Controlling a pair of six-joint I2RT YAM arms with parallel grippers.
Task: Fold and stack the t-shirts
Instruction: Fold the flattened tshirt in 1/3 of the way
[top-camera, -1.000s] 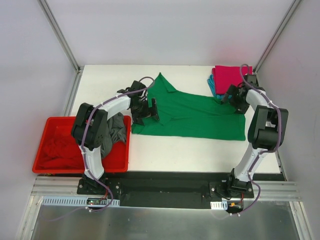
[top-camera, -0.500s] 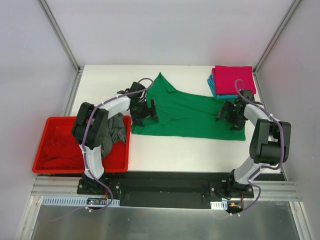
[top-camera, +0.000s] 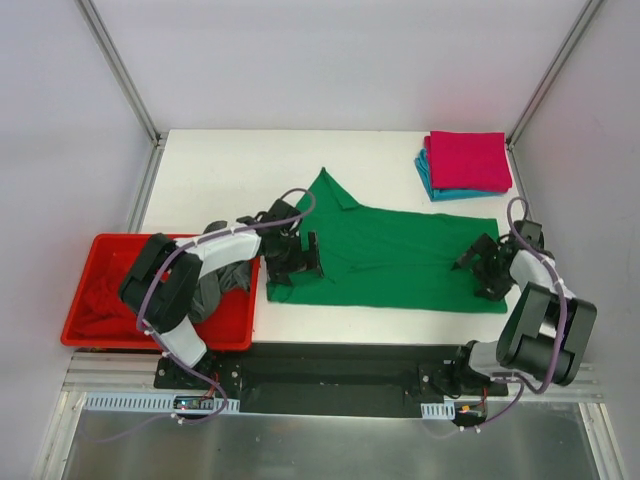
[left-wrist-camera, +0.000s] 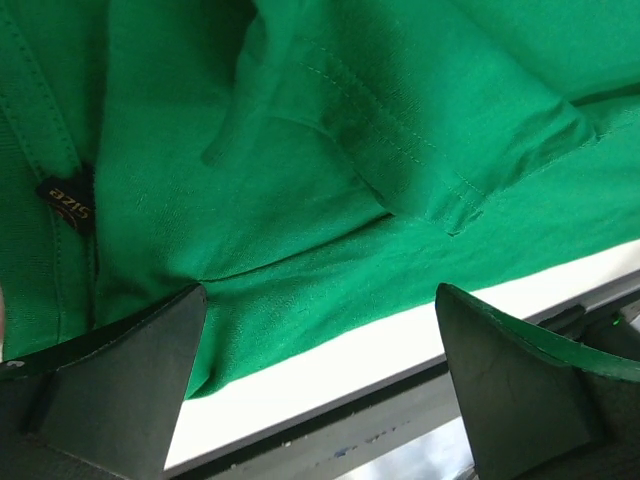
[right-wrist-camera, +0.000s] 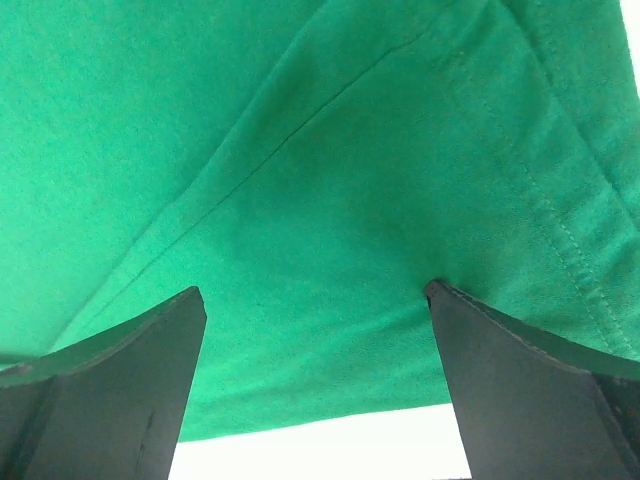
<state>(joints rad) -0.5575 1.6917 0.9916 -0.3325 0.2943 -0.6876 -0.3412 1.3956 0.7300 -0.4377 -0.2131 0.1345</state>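
Observation:
A bright green t-shirt (top-camera: 390, 255) lies spread flat across the middle of the table, sleeve point toward the back. My left gripper (top-camera: 295, 258) is open, fingers down on the shirt's left end; its wrist view shows green cloth (left-wrist-camera: 300, 150), a black size tag (left-wrist-camera: 68, 203) and the near hem. My right gripper (top-camera: 485, 265) is open, fingers pressed on the shirt's right end, green cloth (right-wrist-camera: 300, 150) between them. A folded magenta-pink shirt (top-camera: 467, 160) lies on a folded teal one (top-camera: 440, 188) at the back right. A dark grey shirt (top-camera: 225, 280) and a red shirt (top-camera: 100, 300) lie in the tray.
A red plastic tray (top-camera: 100, 341) stands at the table's left front, partly off its side. The green shirt's near hem lies close to the table's front edge (left-wrist-camera: 300, 380). Metal frame posts rise at the back corners. Bare white table (top-camera: 230, 170) shows behind the shirt.
Both grippers have moved toward the near edge, and the green shirt has slid forward with them and lies flatter. The right gripper has moved away from the folded stack.

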